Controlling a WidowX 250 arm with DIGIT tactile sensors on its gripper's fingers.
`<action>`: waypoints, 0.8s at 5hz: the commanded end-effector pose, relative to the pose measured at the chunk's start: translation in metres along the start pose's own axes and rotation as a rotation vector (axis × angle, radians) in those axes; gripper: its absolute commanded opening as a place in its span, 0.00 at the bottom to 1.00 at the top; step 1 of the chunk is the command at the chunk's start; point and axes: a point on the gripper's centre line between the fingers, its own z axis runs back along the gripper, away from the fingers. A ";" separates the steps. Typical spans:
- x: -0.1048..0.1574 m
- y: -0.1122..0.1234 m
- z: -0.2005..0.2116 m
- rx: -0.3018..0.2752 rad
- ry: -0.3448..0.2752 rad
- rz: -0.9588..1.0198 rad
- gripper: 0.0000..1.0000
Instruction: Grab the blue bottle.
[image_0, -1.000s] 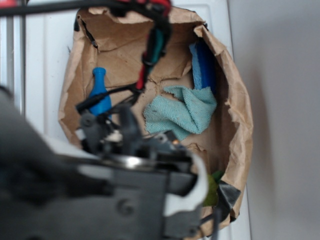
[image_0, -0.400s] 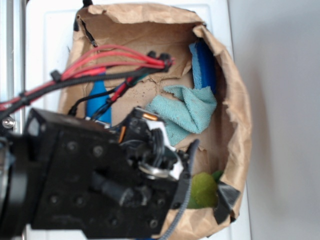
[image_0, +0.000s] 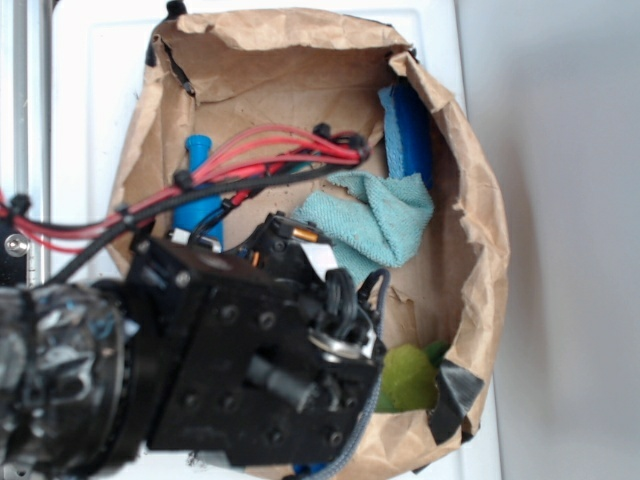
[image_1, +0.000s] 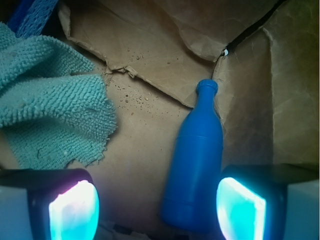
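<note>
step: we judge this the approach, nothing grasped | gripper (image_1: 157, 210): wide open and empty, above the paper bag (image_0: 470, 250) | bottle (image_1: 193, 165): lying on the bag floor, neck pointing far, its base between our fingers but nearer the right one, cloth (image_1: 47, 105) well left | next: shift right to centre, descend, then close.

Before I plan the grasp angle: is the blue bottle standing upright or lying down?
Lying down. In the wrist view the blue bottle shows its full side profile flat on the brown paper, neck pointing away from the open gripper.
</note>
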 end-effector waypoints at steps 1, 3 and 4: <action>0.015 0.006 0.014 -0.044 -0.010 0.047 1.00; 0.022 -0.002 0.004 -0.057 0.060 0.018 1.00; 0.033 -0.009 -0.017 -0.070 0.030 0.016 1.00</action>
